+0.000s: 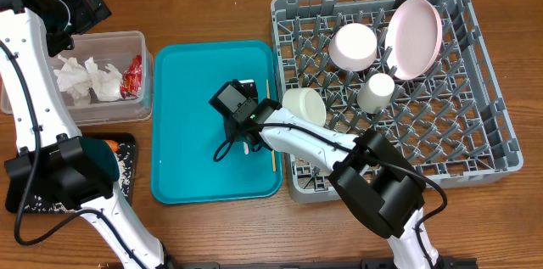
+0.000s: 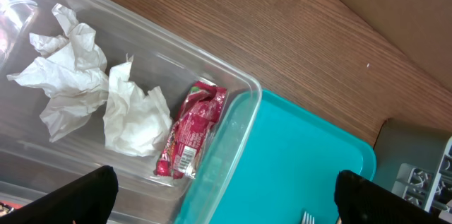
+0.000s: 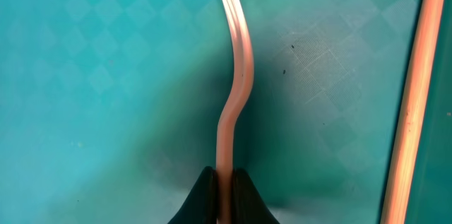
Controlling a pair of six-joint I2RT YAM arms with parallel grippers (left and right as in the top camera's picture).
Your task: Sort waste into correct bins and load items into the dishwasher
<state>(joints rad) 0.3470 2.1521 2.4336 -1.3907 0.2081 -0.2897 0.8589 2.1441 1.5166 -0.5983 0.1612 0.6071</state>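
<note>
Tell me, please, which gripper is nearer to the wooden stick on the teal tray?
Right. The right gripper sits just beside the stick, jaws shut on the fork; the left gripper hangs open above the clear tub, far across the tray.

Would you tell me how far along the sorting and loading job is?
Done: the plate, two bowls and cup sit in the dish rack; napkins and the red wrapper lie in the clear tub. In hand: the right gripper is shut on the fork at the teal tray. Remaining: that fork and the wooden stick beside it must reach the rack.
</note>
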